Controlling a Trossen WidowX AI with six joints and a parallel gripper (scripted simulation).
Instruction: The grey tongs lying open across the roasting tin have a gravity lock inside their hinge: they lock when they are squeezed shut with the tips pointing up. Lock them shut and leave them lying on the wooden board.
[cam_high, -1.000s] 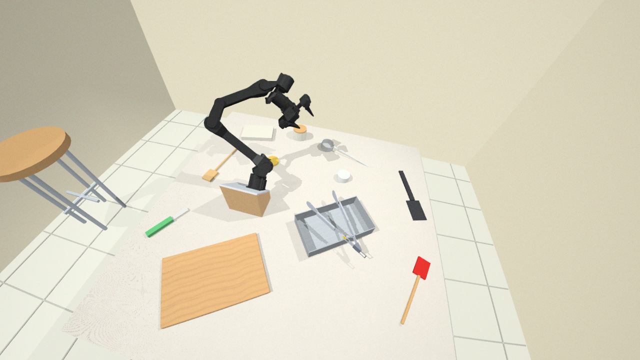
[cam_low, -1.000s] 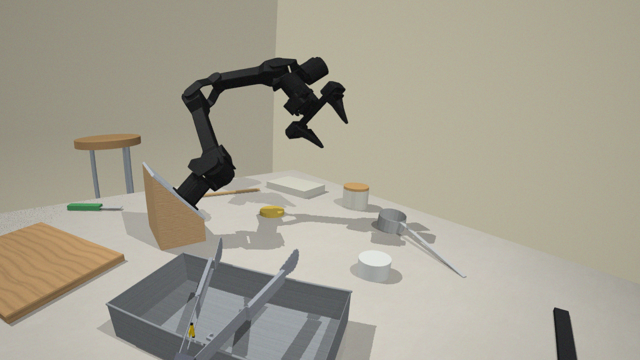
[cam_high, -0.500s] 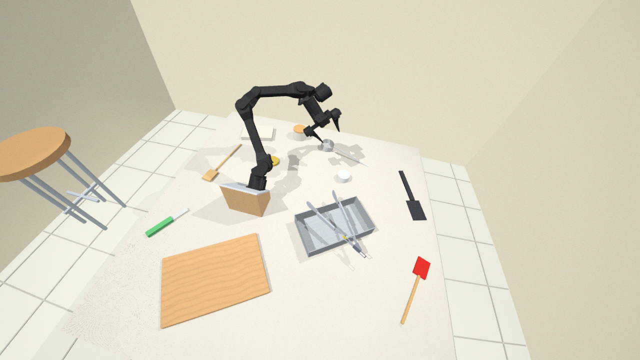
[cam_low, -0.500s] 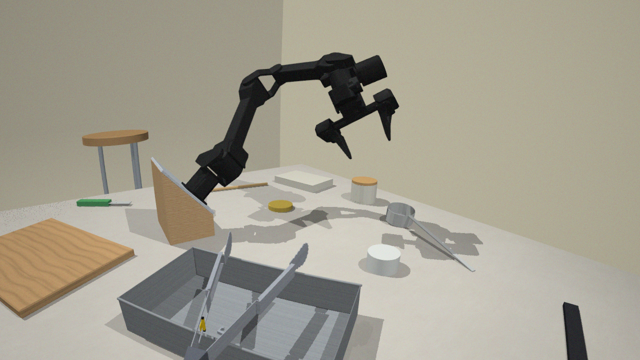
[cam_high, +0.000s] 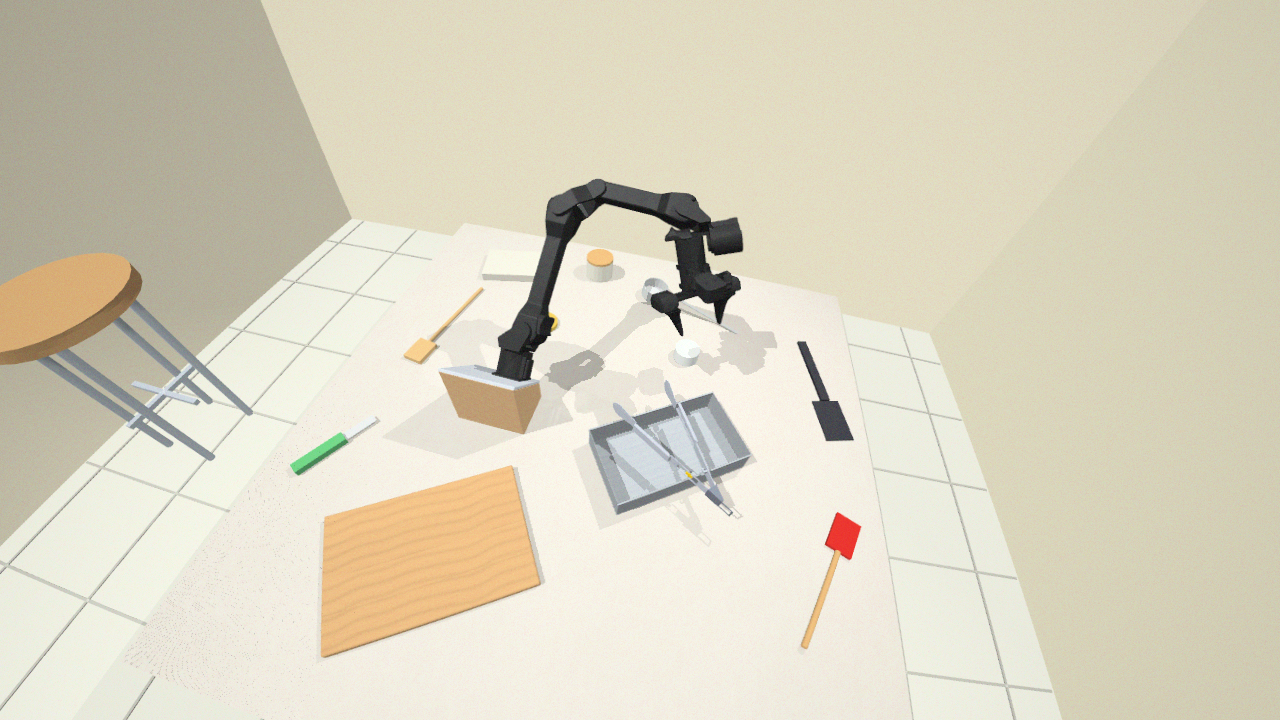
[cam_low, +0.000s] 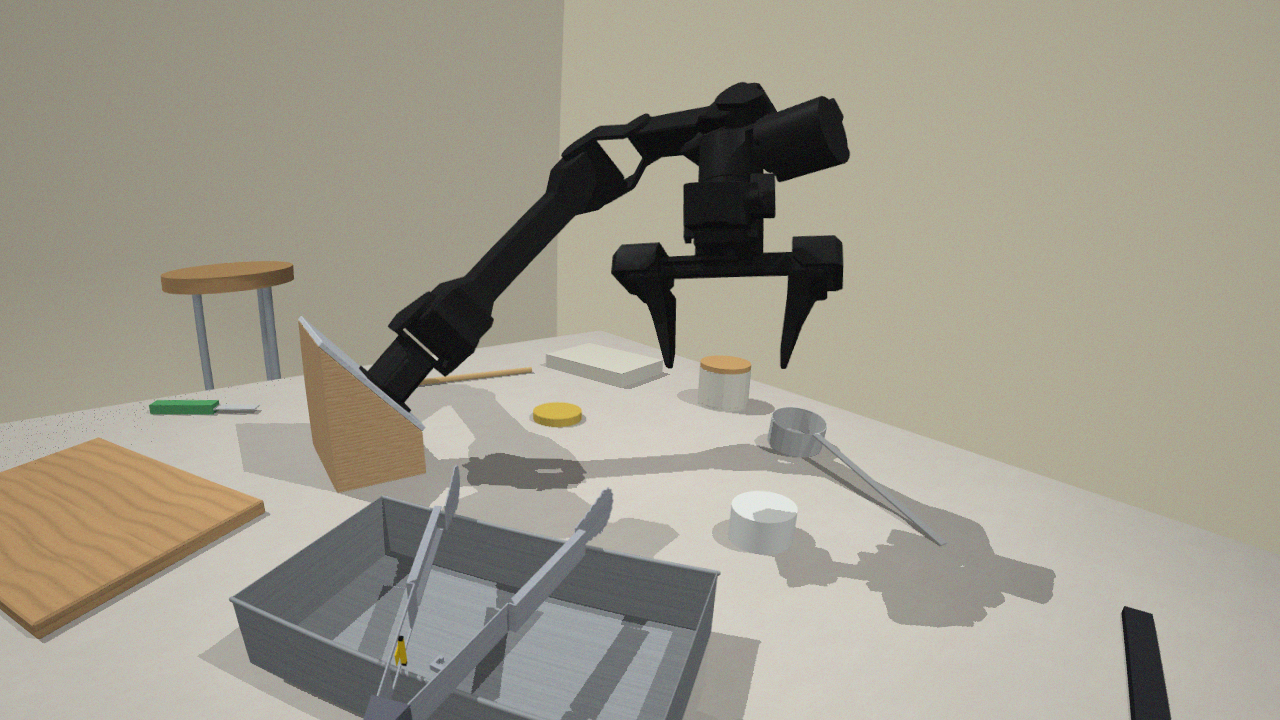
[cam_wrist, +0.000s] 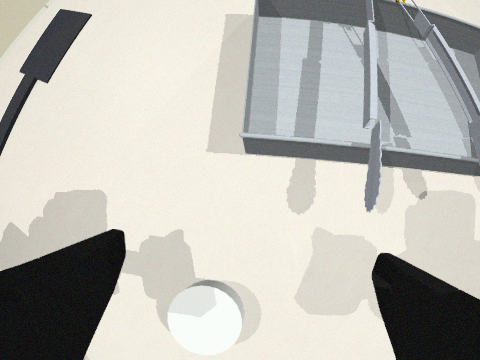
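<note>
The grey tongs (cam_high: 678, 445) lie open across the grey roasting tin (cam_high: 667, 450), their arms spread in a V and their hinge past the tin's near rim. They show also in the exterior view (cam_low: 483, 582) and in the wrist view (cam_wrist: 372, 74). The wooden board (cam_high: 426, 556) lies flat on the table to the left of the tin. My gripper (cam_high: 696, 312) hangs high above the table behind the tin, fingers wide open and empty; it also shows in the exterior view (cam_low: 726, 362).
A white puck (cam_high: 687, 351) lies under the gripper. Around it are a metal measuring scoop (cam_low: 799, 432), a lidded jar (cam_high: 599, 265), a yellow disc (cam_low: 557, 413), a black spatula (cam_high: 825, 394), a red spatula (cam_high: 832, 573), a green-handled knife (cam_high: 331, 445) and the arm's wooden base block (cam_high: 490, 398).
</note>
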